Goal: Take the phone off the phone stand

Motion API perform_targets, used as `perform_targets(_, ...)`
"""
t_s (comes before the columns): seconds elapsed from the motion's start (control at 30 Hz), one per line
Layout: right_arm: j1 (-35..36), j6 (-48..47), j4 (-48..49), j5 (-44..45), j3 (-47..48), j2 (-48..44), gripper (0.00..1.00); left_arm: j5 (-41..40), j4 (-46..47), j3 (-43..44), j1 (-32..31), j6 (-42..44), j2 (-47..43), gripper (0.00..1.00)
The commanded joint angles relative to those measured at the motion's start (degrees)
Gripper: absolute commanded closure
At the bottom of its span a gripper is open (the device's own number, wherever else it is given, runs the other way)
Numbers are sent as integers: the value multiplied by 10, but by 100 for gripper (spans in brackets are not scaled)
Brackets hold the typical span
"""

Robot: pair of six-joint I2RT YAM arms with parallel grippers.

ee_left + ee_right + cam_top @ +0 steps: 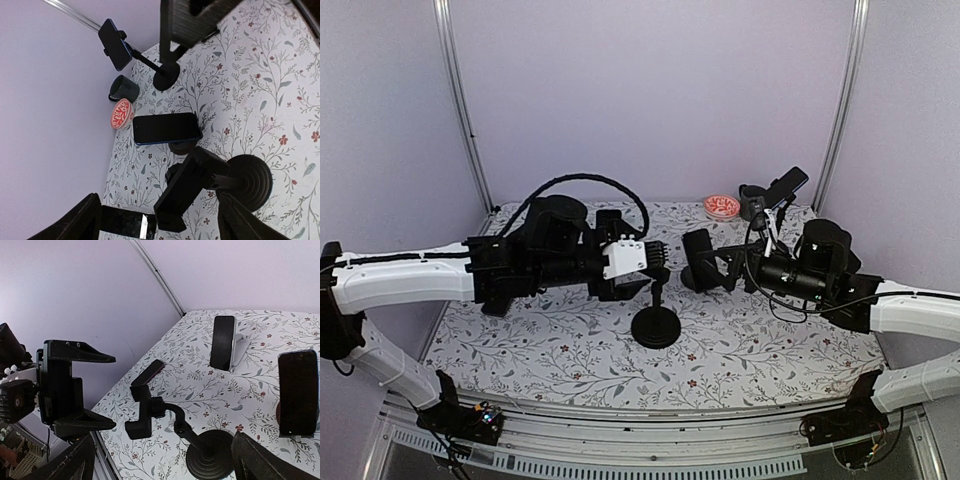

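Note:
A black phone stand (pixel 656 325) with a round base stands mid-table; its clamp (pixel 187 185) (pixel 142 410) is empty. A dark phone (pixel 148 372) lies flat on the cloth beyond it. My left gripper (pixel 657 260) (pixel 157 222) is open and empty, just above the stand's clamp. My right gripper (pixel 730 264) (pixel 172 465) is open and empty, to the right of the stand and apart from it. Another phone (pixel 166 128) (pixel 298 392) rests on a small round holder between the stand and the right gripper.
At the back right, a second stand holds a phone (pixel 787 185) (pixel 114 44) beside a dark cup (pixel 752 200) and a red-and-white dish (pixel 722 206). Another phone (pixel 222 342) leans on a white holder at the left. Walls close the back and sides.

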Motion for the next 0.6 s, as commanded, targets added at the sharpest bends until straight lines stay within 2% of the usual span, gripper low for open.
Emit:
perform_targets(0.0, -43, 21, -5, -11, -29, -39, 2, 7, -29, 30, -12, 60, 29, 21)
perform_targets(0.33, -97, 36, -15, -29, -60, -80, 2, -19, -35, 67, -15, 110, 101, 31)
perform_targets(0.57, -109, 37, -15, -29, -71, -87, 2, -39, -23, 75, -13, 143, 129, 52)
